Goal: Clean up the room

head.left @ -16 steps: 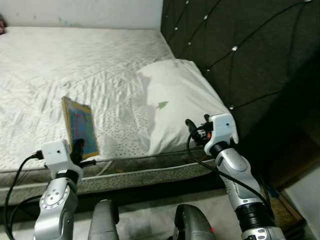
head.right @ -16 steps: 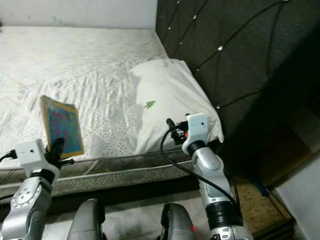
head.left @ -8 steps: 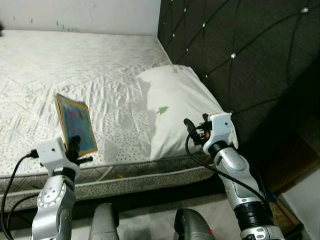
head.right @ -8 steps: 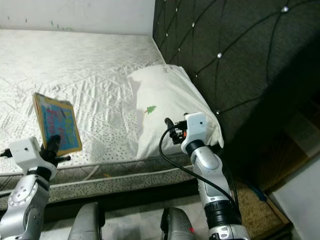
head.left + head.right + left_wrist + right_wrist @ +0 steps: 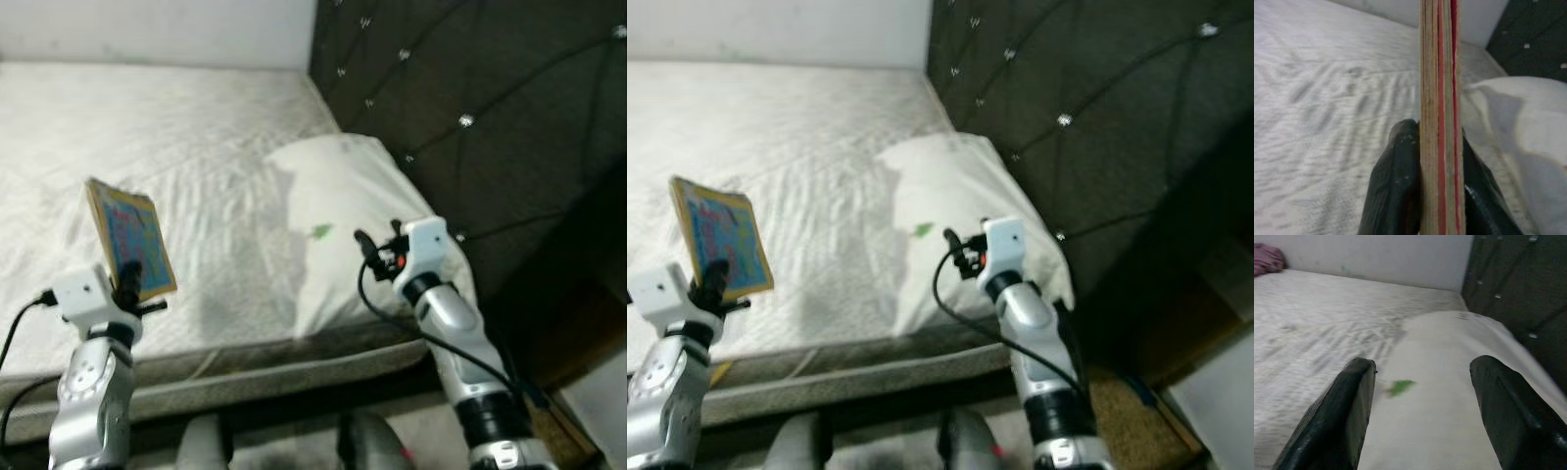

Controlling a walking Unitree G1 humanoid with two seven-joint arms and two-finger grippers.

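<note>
Over the bed's point(image 5: 196, 127) front edge, our left tool point(image 5: 127, 277) grips a colorful book point(image 5: 127, 240) upright; right tool point(image 5: 1420, 406) gapes open above the pillow point(image 5: 353, 215).

book point(image 5: 127, 239) lifted higher, left claw point(image 5: 128, 279) raised

- A bed point(image 5: 196, 137) with a bare white quilted mattress fills the space ahead of both grippers' fingers.
- A white pillow point(image 5: 343, 215) lies on it, against the dark tufted headboard point(image 5: 470, 108).
</note>
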